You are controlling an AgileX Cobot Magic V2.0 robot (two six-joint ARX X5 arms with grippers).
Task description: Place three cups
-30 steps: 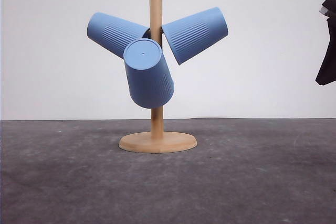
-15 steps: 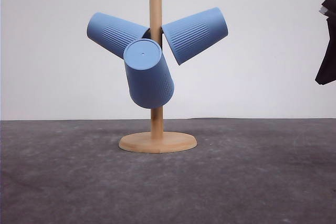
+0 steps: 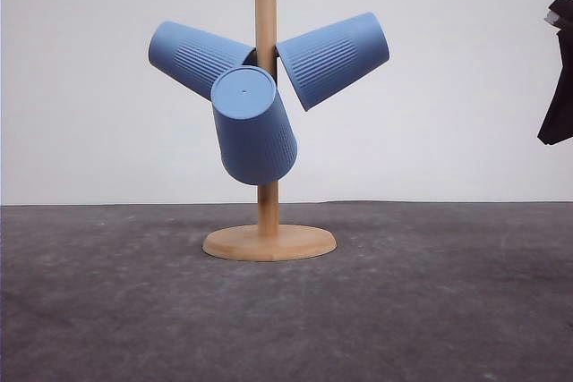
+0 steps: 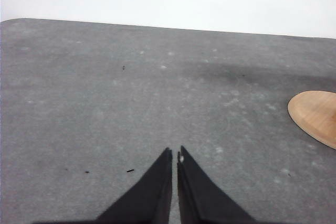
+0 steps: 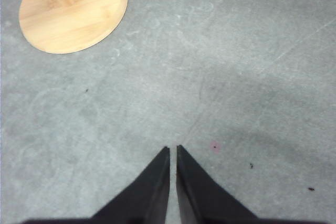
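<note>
Three light-blue ribbed cups hang mouth-inward on the pegs of a wooden stand (image 3: 266,207) in the front view. One cup (image 3: 192,57) points up-left, one cup (image 3: 336,57) points up-right, and the third cup (image 3: 253,127) faces forward with its flat base toward the camera. My left gripper (image 4: 175,154) is shut with nothing in it, above bare grey tabletop to the left of the stand's base (image 4: 315,116). My right gripper (image 5: 172,149) is also shut and empty, above the table some way from the base (image 5: 79,14).
The grey table (image 3: 430,310) stretches in front of and to both sides of the stand. A white wall stands behind it. A dark part of my right arm (image 3: 560,87) hangs at the right edge of the front view.
</note>
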